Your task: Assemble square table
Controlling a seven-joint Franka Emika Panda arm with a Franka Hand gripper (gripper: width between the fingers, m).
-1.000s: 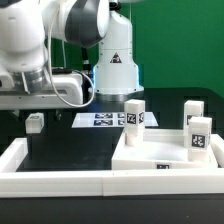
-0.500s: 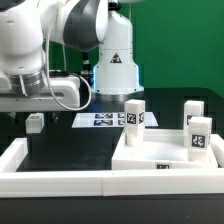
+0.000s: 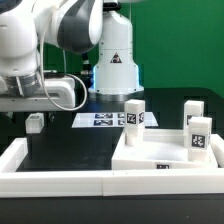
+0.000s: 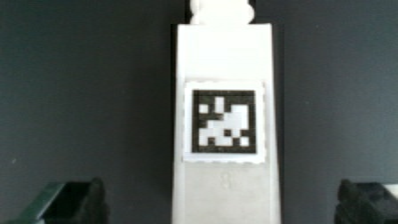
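Jaws stand wide apart in the wrist view, the two dark fingertips [image 4: 68, 200] flanking a white leg [image 4: 226, 110] that lies lengthwise between them, untouched and with clear space on either side; the gripper [image 4: 226, 205] holds nothing. That leg shows its tag face-up and a small stub at its far end. In the exterior view the gripper itself is visible below the arm's bulk at the exterior view's left, low above the black surface. The table top [image 3: 160, 155] lies at the exterior view's right with three legs [image 3: 134, 114] standing on it, while the marker board [image 3: 100, 121] lies behind, nearer the arm's base. Risk noted: if the descent is off-centre, one finger may land on the leg and roll or skid it instead of straddling it. A grasp too near one end could let it tilt on lifting.
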